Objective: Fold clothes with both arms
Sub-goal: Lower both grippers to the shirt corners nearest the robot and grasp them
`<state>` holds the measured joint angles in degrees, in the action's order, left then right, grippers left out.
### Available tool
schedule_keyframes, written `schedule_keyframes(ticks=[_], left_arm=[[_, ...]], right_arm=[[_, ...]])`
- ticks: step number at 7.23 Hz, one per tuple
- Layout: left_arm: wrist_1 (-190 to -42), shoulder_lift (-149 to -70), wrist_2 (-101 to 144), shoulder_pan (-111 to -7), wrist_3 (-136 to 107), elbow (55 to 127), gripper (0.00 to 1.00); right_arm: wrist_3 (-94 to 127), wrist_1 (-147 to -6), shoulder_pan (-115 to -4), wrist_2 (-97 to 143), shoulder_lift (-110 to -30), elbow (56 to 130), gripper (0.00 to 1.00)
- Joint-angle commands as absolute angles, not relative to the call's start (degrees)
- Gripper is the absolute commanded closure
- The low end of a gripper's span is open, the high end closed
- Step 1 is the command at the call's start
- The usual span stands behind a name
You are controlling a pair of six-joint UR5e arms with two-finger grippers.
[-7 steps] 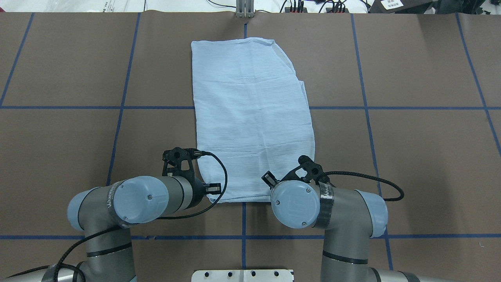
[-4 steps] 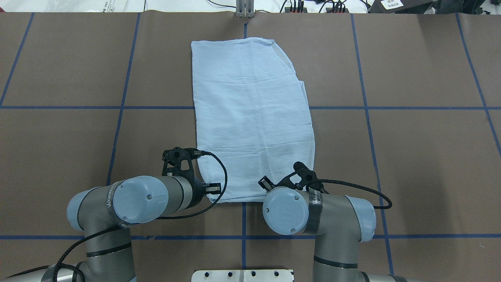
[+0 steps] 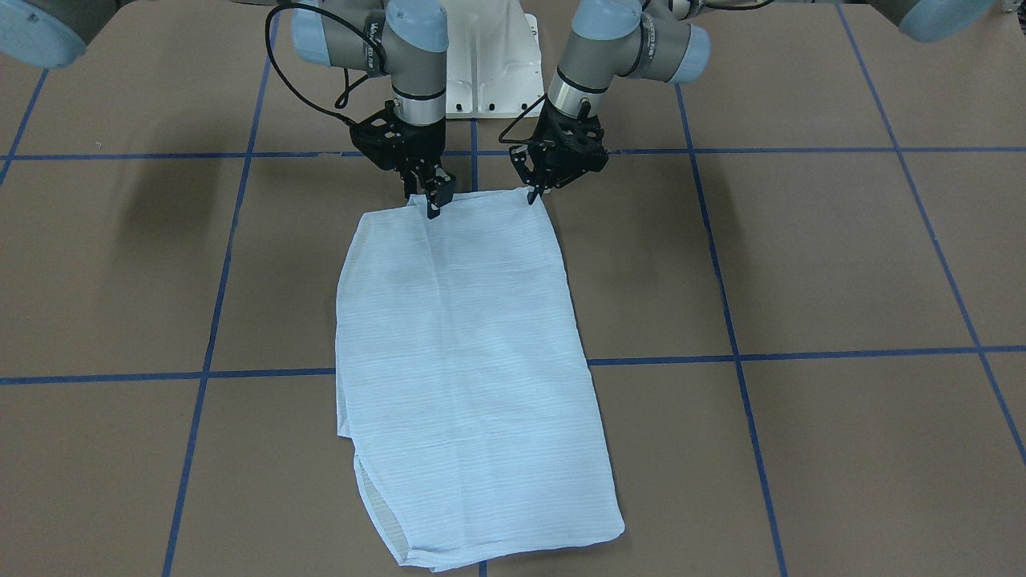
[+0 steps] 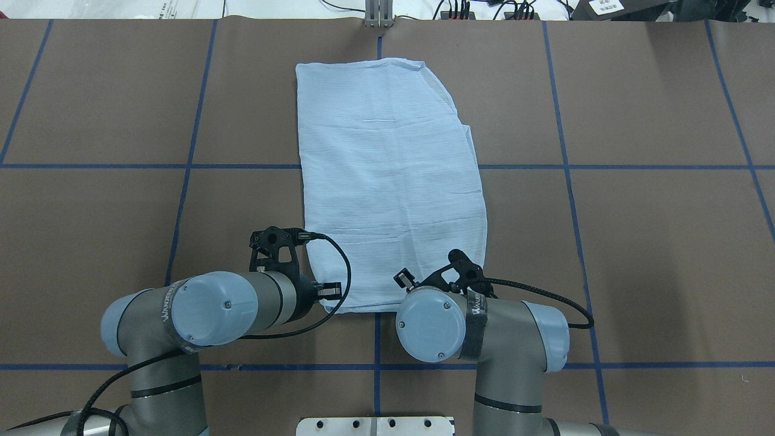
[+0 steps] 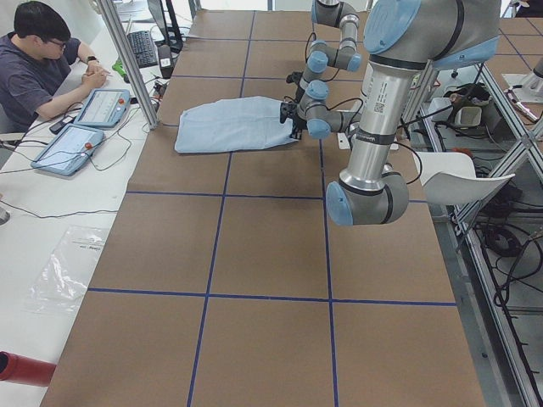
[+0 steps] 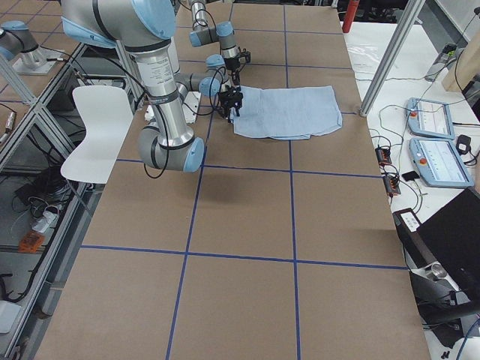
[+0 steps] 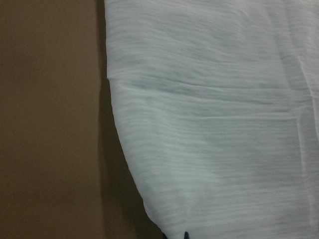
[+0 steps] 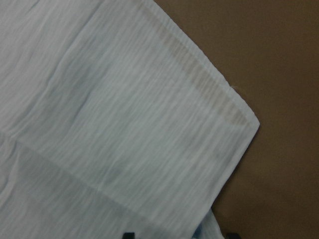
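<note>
Two sets of jaws worked the hem nearest the robot. The left gripper (image 3: 532, 191) looked pinched shut on the left corner of the shirt (image 4: 390, 175), and the right gripper (image 3: 430, 202) stood open astride the right corner. You had thin, crinkled, finely striped pale-blue cloth folded into a long rectangle, flat on the brown table (image 4: 636, 242).

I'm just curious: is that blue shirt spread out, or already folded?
Folded. The shirt lies flat as one long rectangle with no sleeves or collar showing, and a tucked-under layer peeks out along one side.
</note>
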<state>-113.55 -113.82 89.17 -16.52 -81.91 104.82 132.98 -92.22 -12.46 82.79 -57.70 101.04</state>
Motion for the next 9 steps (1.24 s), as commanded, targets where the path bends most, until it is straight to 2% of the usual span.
schedule_keyframes(ticks=[1,5,7,9], left_arm=[[-113.6,-113.8,89.1,-16.5,-81.9,104.9,1.0],[-113.5,-113.8,89.5,-16.6,-81.6,106.3,1.0],[-112.7,-112.2,90.0,-16.6,-80.7,111.1,1.0],[-103.9,-111.8,91.7,-16.3,-80.8,120.3,1.0]], right_arm=[[133.9,-92.2,-12.5,81.7,-57.5,101.0,1.0],[133.9,-94.1,-12.6,80.9,-57.7,103.2,1.0],[133.9,-105.5,-12.3,80.8,-57.7,114.5,1.0],[134.6,-114.5,-8.0,78.3,-57.7,123.5,1.0]])
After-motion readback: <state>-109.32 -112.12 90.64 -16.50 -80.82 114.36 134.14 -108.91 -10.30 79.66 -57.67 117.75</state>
